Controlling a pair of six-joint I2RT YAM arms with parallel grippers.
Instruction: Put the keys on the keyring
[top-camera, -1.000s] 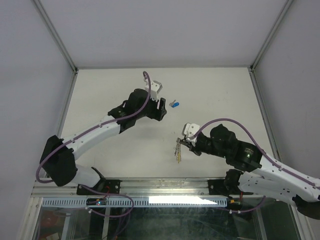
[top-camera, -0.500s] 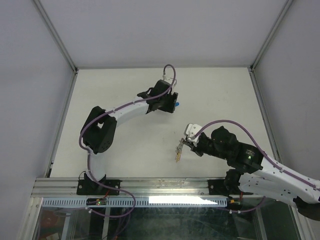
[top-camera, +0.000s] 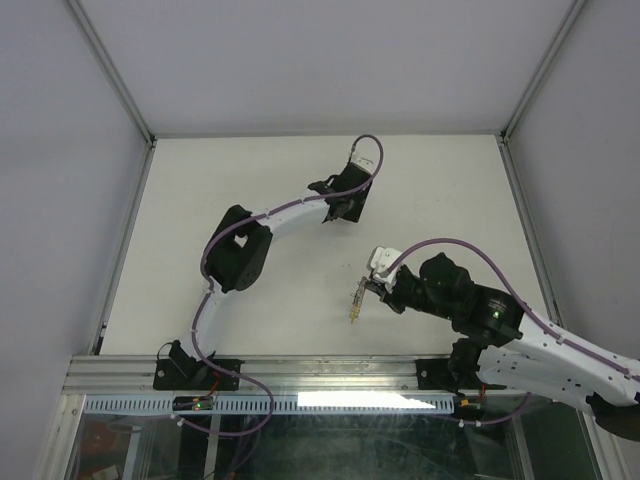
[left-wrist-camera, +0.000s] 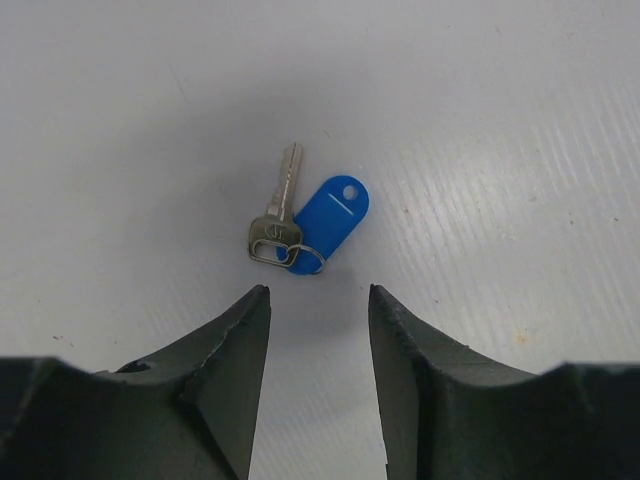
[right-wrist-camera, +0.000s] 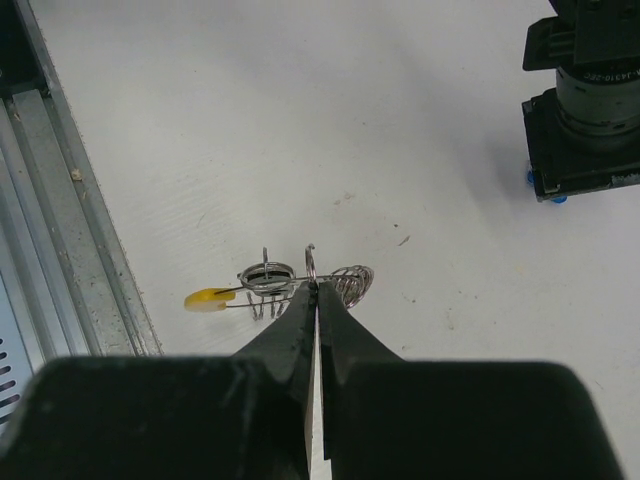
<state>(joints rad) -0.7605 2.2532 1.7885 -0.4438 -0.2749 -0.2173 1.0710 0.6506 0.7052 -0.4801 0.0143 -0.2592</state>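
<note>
Left tool (left-wrist-camera: 318, 290) parted near silver key (left-wrist-camera: 278, 215) with blue tag (left-wrist-camera: 330, 215), right tool (right-wrist-camera: 316, 285) pinching wiry yellow-tagged keyring (right-wrist-camera: 350, 283)

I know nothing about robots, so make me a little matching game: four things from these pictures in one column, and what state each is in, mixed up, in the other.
Things:
1. left hand
2. right hand
3. key
4. keyring

States:
A. shut tight
B. pinched between fingers
C. open, gripping nothing
D. lying loose, blue tag attached

Pairs: 1-C, 2-A, 3-D, 4-B
</note>
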